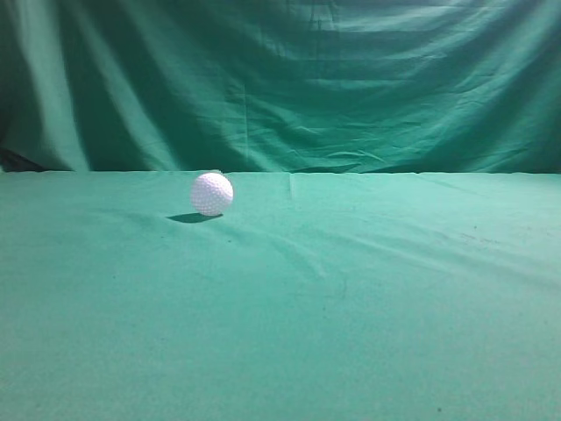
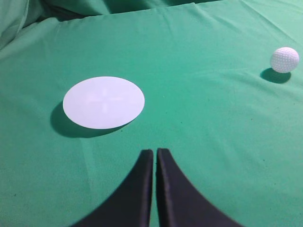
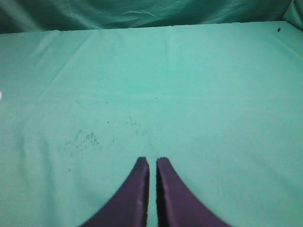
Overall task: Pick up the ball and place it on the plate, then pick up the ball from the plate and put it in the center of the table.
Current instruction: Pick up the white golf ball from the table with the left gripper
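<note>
The ball point(image 1: 212, 194) is sitting on the green counter point(image 1: 368, 307), left of the middle in the exterior view and toward the far edge, just in front of the hanging green curtain point(image 1: 351, 79), and it is casting a small dark shadow on the cloth to its lower left. Neither arm is showing in that view. In the left wrist view the ball is lying at the far right, well apart from the white round plate point(image 2: 103, 102), which is resting flat on the cloth at the left. The left gripper point(image 2: 155, 153) is hanging above the bare cloth, near the plate's edge, with its two dark fingers pressed almost together and holding nothing. The right gripper point(image 3: 152, 161) is hovering over a faintly speckled patch of cloth, its fingers likewise drawn narrow and gripping nothing.
</note>
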Robot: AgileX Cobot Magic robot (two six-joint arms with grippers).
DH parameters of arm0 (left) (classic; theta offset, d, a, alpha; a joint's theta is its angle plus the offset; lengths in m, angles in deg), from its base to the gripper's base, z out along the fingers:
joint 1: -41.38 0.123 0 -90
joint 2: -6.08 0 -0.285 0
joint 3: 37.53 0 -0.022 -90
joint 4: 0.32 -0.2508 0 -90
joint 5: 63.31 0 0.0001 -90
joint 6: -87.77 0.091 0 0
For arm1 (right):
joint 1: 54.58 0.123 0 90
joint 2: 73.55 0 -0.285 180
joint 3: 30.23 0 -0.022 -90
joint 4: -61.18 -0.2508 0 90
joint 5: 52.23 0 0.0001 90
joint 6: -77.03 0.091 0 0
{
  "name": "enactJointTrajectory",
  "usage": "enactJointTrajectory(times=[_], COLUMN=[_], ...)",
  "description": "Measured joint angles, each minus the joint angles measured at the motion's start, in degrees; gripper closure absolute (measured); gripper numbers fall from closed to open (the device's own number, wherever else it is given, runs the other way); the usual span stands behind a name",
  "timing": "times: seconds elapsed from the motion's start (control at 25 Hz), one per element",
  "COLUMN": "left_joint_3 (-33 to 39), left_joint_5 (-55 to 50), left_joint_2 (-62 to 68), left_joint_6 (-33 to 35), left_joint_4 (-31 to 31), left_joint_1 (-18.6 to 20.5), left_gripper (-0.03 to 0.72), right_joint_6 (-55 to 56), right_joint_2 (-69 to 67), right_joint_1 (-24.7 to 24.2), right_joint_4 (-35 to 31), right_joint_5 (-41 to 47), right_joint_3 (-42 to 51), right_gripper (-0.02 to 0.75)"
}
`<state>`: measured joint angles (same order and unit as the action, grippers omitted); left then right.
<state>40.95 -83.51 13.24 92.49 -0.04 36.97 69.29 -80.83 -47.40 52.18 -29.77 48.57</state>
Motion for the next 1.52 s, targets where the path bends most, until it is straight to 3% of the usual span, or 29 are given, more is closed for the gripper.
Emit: enactJointTrajectory(times=[0.76,0.96,1.28,1.4,1.52], left_joint_3=[0.0,0.0,0.0,0.0,-0.6], left_joint_5=[0.1,7.7,18.6,29.5,33.6], left_joint_2=[0.0,0.0,0.0,0.0,0.0], left_joint_6=[0.0,-0.1,-0.2,-6.5,-14.1], left_joint_4=[0.0,5.3,7.1,9.0,4.0], left_joint_1=[0.0,0.0,0.0,0.0,0.0], left_gripper=[0.688,0.688,0.688,0.688,0.688], right_joint_6=[0.0,0.0,0.0,0.0,0.0], right_joint_2=[0.0,0.0,0.0,0.0,0.0], right_joint_1=[0.0,0.0,0.0,0.0,0.0], right_joint_4=[0.0,0.0,0.0,0.0,0.0], right_joint_5=[0.0,0.0,0.0,0.0,0.0], right_joint_3=[0.0,0.0,0.0,0.0,0.0], right_gripper=[0.738,0.738,0.738,0.738,0.738])
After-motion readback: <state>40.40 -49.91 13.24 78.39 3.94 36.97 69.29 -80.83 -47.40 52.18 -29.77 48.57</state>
